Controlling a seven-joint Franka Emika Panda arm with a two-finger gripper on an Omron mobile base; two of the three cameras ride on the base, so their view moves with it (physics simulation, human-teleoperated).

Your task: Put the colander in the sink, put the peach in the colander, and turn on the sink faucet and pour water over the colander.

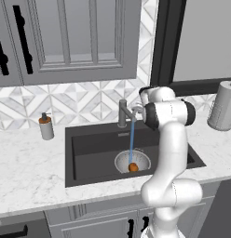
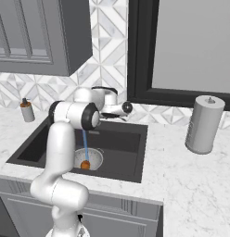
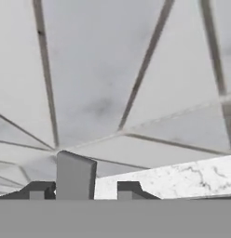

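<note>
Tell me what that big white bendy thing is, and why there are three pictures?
It is a robot arm in a pretend kitchen. Two pictures come from cameras behind it, one on each side. The third comes from a camera on its hand, looking at the tiled wall; the grey block there seems to be the faucet lever. Its tool sits at the bottom, and I cannot tell if it is pinched shut. Blue water runs from the sink faucet into the colander in the dark sink. An orange peach sits inside. A soap dispenser and a paper towel roll stand on the counter.

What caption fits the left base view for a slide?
Water streams from the sink faucet onto the peach in the colander.
</note>
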